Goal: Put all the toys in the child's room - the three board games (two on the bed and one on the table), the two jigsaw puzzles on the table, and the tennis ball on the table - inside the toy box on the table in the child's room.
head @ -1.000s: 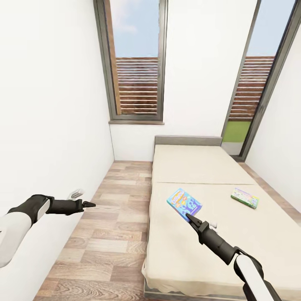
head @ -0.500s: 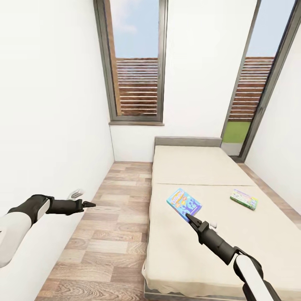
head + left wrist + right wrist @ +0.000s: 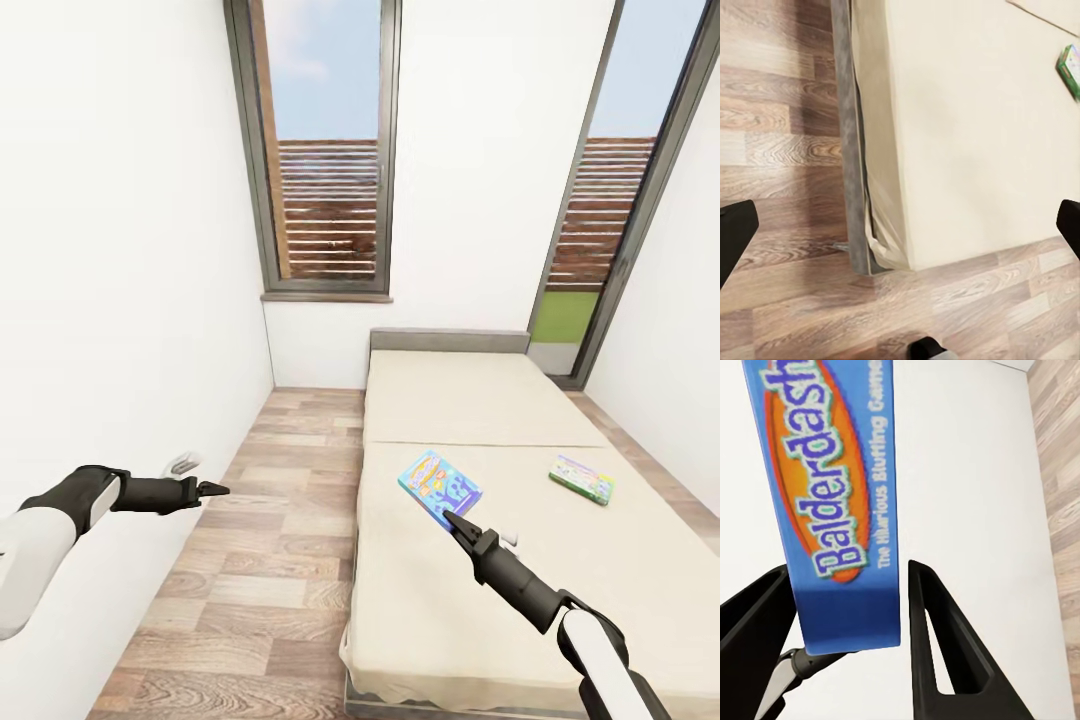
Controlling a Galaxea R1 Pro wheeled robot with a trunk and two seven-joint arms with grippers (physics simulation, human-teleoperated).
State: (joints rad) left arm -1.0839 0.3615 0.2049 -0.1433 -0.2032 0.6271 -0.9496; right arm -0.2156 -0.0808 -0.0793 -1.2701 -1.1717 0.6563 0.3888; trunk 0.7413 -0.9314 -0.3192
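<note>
Right gripper (image 3: 447, 517), black and two-fingered, is holding the flat glossy blue game box by its near edge above the beige mattress of the bed (image 3: 480, 620). Farther off, the green-edged box (image 3: 581, 478) is lying flat. Left gripper (image 3: 220, 489) is hovering spread wide over wood-plank floor (image 3: 250, 560).

The low wide bed with beige mattress and grey frame (image 3: 520, 560) fills the right of the room, its headboard at the far wall. On it lies one board game, the green-edged cartoon-covered box (image 3: 582, 479); the small blue flat box is held in the right gripper above the bed. The wood-plank floor (image 3: 270, 540) runs along the bed's left side.
</note>
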